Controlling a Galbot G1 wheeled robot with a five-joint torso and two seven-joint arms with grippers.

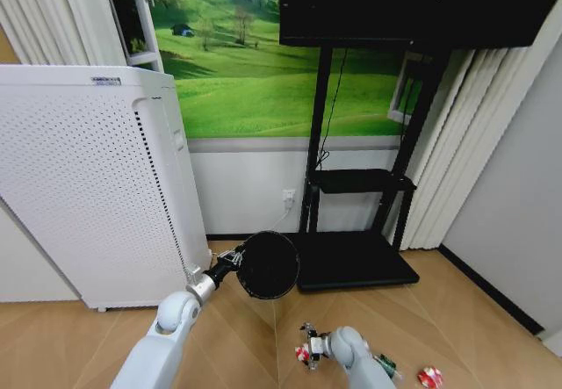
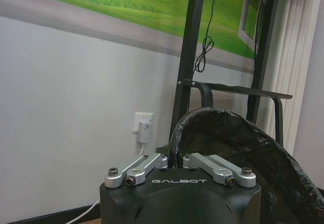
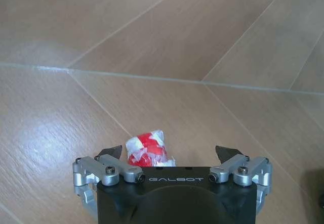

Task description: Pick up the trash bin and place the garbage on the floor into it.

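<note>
My left gripper (image 1: 230, 262) is shut on the rim of the trash bin (image 1: 269, 266), a small black round bin held off the floor and tipped on its side. In the left wrist view the left gripper (image 2: 174, 158) pinches the rim of the bin (image 2: 243, 148), which has a black liner. My right gripper (image 1: 309, 345) is low over the floor and open. A red-and-white piece of garbage (image 3: 147, 150) lies on the floor between its fingers (image 3: 114, 153), and the same piece (image 1: 302, 353) appears in the head view. A green bottle (image 1: 386, 366) and another red-and-white piece (image 1: 429, 377) lie further right.
A tall white perforated appliance (image 1: 88, 187) stands at the left. The black TV stand base (image 1: 356, 262) sits just behind the bin, under a screen (image 1: 413, 3). A wall socket (image 1: 288, 198) is on the back wall. Curtains hang at the right, over bare wood floor (image 1: 492, 336).
</note>
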